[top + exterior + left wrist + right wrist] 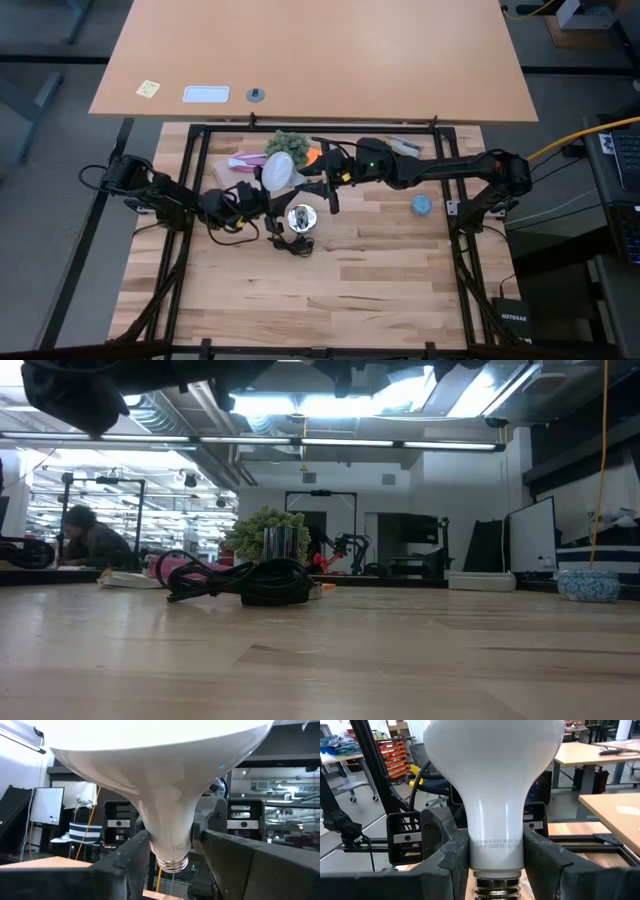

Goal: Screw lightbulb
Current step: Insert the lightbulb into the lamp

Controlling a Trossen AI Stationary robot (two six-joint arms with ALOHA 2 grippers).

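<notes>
The lightbulb (279, 170), frosted white with a grey screw base (172, 863), hangs in the air over the table's far middle, its dome tilted toward the far left. My left gripper (266, 196) reaches in from the left and my right gripper (316, 184) from the right; both are shut on the bulb. Below them the round silver socket (302, 218) rests flat on the wooden table with its black cord (240, 582) coiled beside it. In the low view the bulb is out of the picture. My left gripper pinches the bulb's narrow neck (150, 840), just above the screw base, between its two fingers (131, 854). It comes from the table's left, slanting upward. The bulb is lifted clear and its dome spreads wide above the fingers. My right gripper pinches the bulb's neck (496, 845), just above the screw base (497, 887), between its two fingers (457, 862). The fingers come level from the table's right. The bulb stands clear of the table, with its base below the fingers.
A green plant (290, 144), a pink thing (245, 161) and an orange thing (315, 155) lie at the far edge behind the bulb. A small blue bowl (422, 205) sits to the right. Black frame rails (185, 180) border the table.
</notes>
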